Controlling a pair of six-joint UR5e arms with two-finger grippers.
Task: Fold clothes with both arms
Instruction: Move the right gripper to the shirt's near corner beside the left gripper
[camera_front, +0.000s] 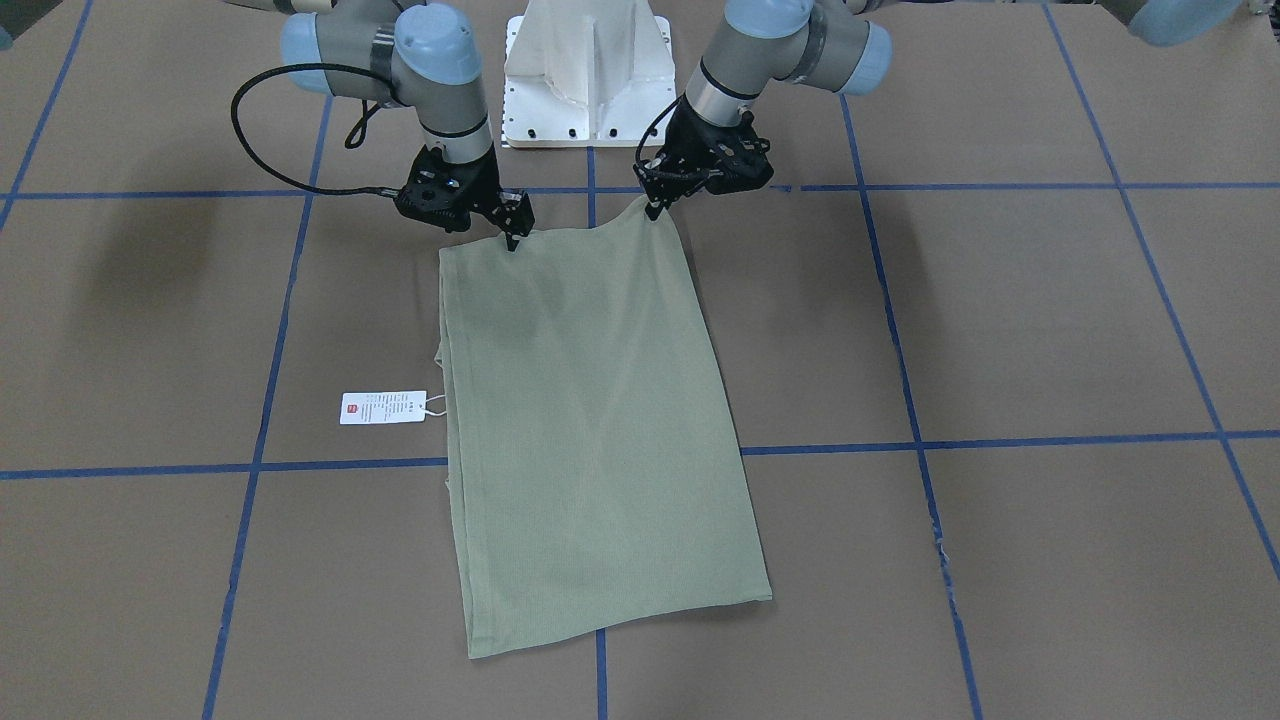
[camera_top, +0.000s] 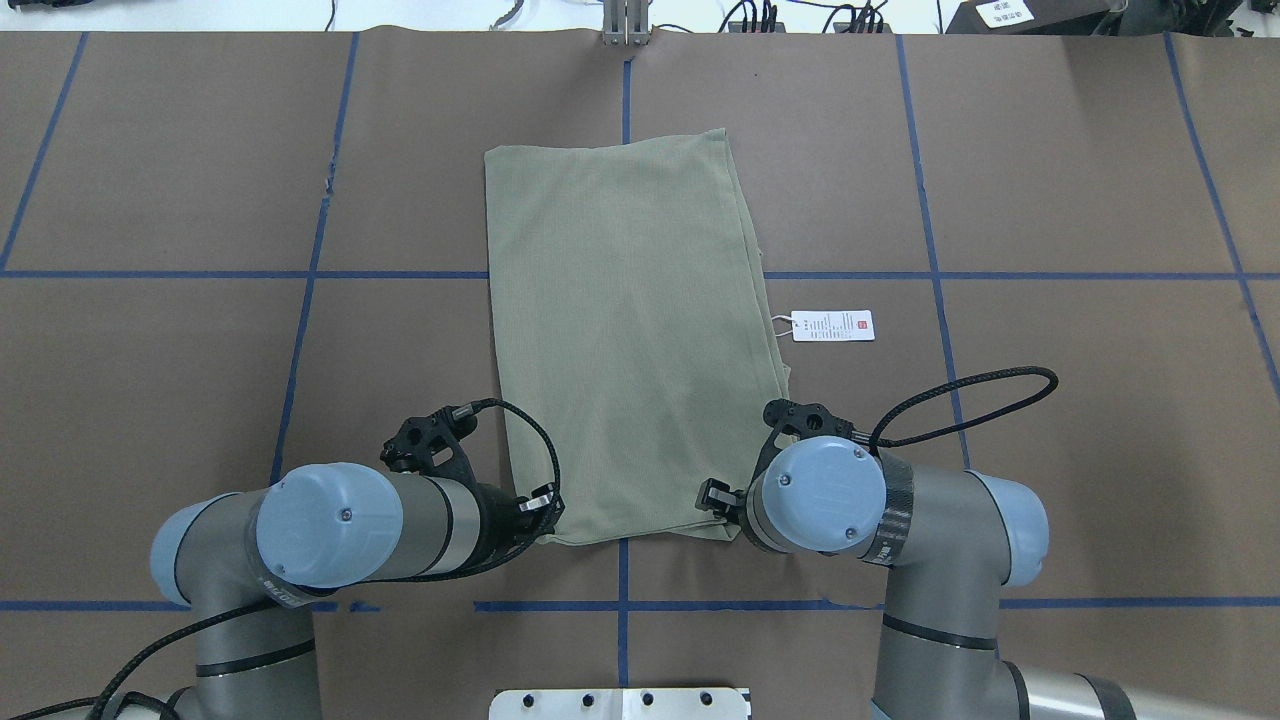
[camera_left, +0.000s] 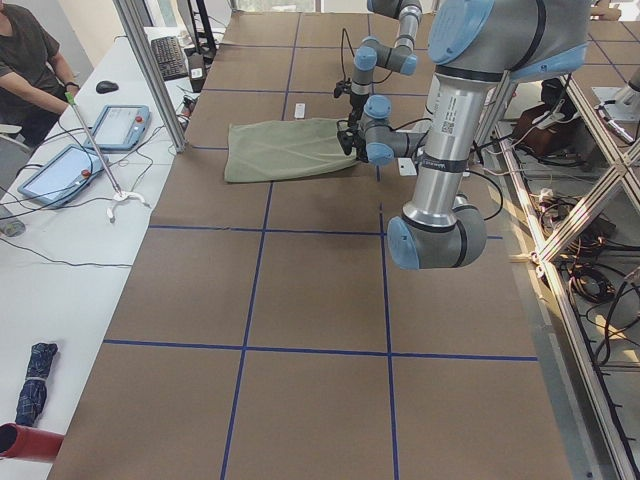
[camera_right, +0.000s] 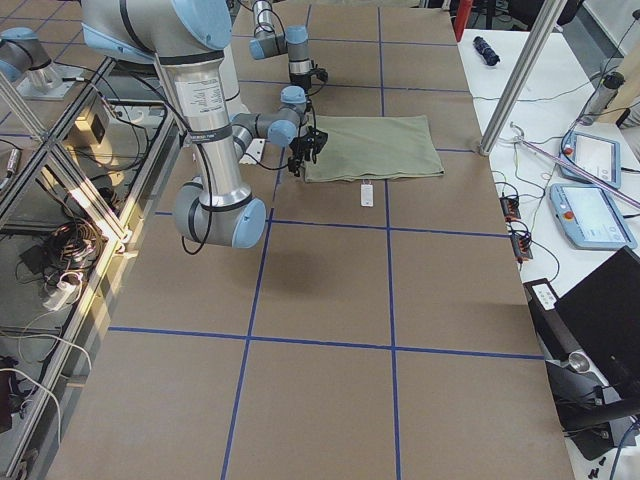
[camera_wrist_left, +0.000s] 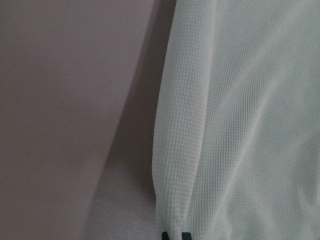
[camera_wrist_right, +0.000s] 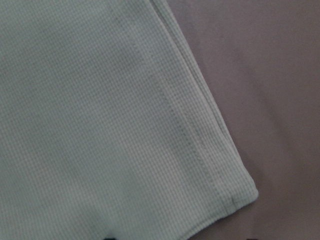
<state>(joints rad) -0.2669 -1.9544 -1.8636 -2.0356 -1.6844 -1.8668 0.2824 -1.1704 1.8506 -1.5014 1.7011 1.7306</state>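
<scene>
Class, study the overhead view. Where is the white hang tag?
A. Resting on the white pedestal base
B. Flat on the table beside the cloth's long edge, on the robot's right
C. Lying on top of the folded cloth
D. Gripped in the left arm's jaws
B: the hang tag lies flat on the brown table, just off the long edge of the cloth, joined to it by its string.

Robotics lab, tape-gridded table, teach pendants

The left gripper is pinching a raised corner of the cloth. The right gripper is touching the adjacent corner, with the hang tag lying farther out beside the cloth.
</scene>
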